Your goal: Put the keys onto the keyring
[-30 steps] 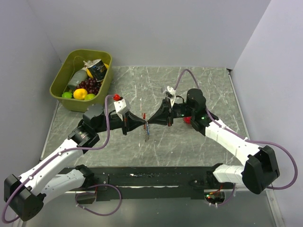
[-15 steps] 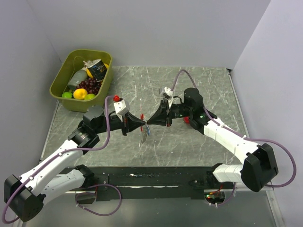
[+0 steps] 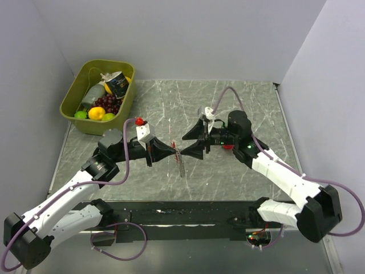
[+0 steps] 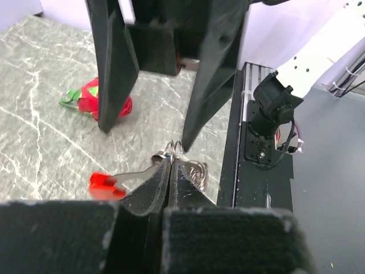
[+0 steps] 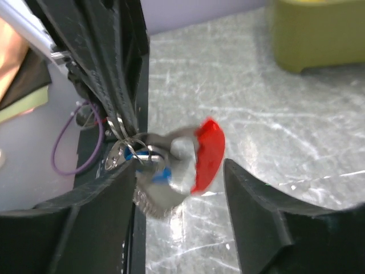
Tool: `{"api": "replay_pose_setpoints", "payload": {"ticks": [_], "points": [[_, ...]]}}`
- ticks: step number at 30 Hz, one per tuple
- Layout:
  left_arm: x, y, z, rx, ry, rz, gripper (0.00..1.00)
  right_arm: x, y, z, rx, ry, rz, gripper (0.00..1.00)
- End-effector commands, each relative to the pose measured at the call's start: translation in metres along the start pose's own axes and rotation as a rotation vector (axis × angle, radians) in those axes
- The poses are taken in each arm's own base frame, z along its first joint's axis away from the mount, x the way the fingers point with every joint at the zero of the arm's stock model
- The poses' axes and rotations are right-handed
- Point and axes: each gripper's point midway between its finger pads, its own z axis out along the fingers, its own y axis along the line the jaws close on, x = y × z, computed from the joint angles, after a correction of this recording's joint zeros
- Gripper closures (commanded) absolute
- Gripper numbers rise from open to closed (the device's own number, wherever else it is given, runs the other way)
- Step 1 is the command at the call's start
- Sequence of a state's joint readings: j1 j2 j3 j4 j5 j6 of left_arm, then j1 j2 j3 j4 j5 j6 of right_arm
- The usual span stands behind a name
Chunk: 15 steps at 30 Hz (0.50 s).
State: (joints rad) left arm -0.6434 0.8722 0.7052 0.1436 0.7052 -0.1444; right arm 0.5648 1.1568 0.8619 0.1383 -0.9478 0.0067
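The left pincer [image 3: 173, 150] is clamped shut on the metal rings of the keyring [image 3: 180, 163], holding it clear of the table [image 3: 239, 103] near the middle of the work area. In the top view the keyring hangs below the fingertips, its long axis running toward the near edge of the table and tilted slightly to the right. In the left wrist view the red clip lies crosswise to the fingers, its red end pointing left and the bunch of rings gathered at the fingertips. The right pincer [image 3: 187, 145] faces the left one tip to tip, its fingers spread wide apart (one on each side of the held rings in the left wrist view), and it grips nothing. In the right wrist view the red clip stands to the right of the rings, curved and blurred. A blue-headed key [image 5: 159, 172] sits among the rings just below the left fingertips. A red toy fruit [image 4: 91, 103] with a green top lies on the table beyond the right pincer's fingers. An olive basket [image 3: 91, 126] of fruit stands at the far left corner.
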Motion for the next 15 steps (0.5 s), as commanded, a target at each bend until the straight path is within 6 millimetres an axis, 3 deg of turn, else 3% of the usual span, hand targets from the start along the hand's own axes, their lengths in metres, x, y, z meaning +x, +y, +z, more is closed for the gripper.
{"api": "replay_pose_setpoints", "payload": {"ticks": [1,10,15], "points": [[-0.029,-0.015,0.000,0.067,-0.082,0.071,0.99,-0.046,0.010,-0.009,0.013,-0.127,-0.131,0.24],[-0.025,-0.014,0.003,0.073,-0.076,0.066,0.99,-0.044,0.011,0.000,-0.040,-0.127,-0.086,0.25],[-0.027,-0.014,0.002,0.068,-0.079,0.069,0.99,-0.039,0.018,0.008,-0.111,-0.110,-0.060,0.42]]}}
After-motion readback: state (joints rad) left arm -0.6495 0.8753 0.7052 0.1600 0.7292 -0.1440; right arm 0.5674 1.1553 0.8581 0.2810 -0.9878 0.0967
